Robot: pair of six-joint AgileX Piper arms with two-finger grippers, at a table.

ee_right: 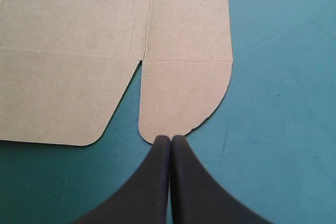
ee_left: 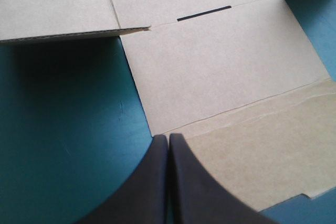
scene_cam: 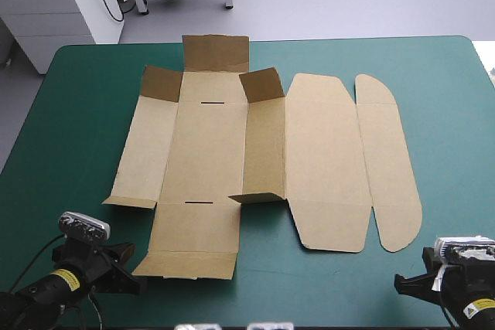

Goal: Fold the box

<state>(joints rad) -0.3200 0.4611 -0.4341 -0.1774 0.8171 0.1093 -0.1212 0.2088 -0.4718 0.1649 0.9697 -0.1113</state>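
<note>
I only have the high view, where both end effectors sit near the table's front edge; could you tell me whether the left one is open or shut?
Observer: The left end effector is shut, its fingers meeting in one pointed arch.
Operator: Thank you. Where is its tip?
Observer: At the left edge of the box, by the crease of the near flap.
Operator: And the right one's tip?
Observer: The right end effector, also shut, has its tip at the rounded end of the narrow outer flap.
</note>
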